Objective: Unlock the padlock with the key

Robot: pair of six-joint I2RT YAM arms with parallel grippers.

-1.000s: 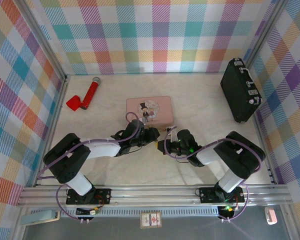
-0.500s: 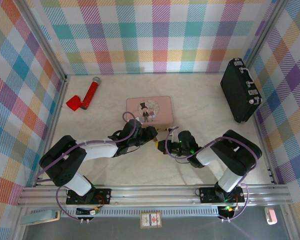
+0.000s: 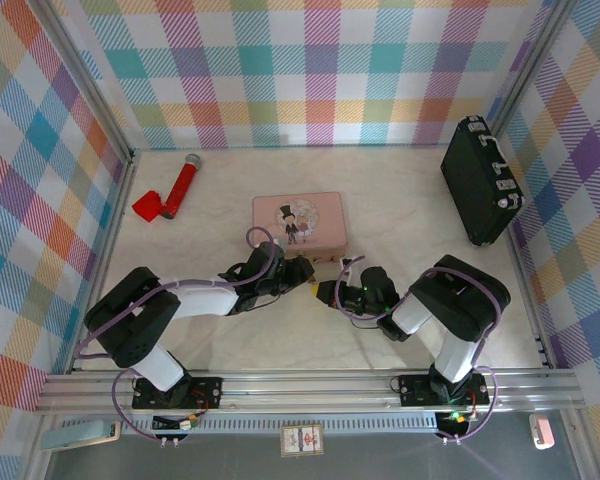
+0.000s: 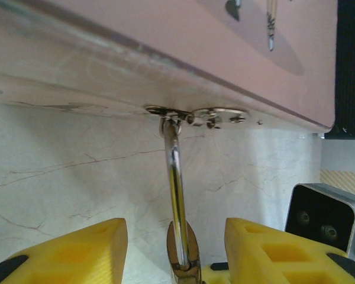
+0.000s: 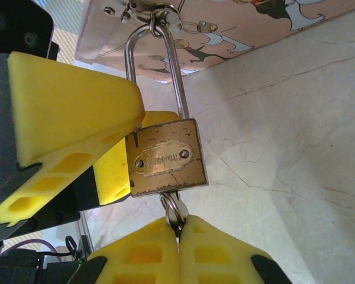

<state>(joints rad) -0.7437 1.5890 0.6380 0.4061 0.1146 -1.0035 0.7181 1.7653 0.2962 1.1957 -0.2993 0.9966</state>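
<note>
Right hand has turned slightly, right gripper [image 5: 178, 225] pinching key [image 5: 173, 207] beneath padlock [image 5: 164, 158].

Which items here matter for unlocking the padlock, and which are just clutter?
In use: padlock; key, pinched in the right gripper; pink tin the padlock hangs from.
Lying about: red-handled tool; black case.
</note>
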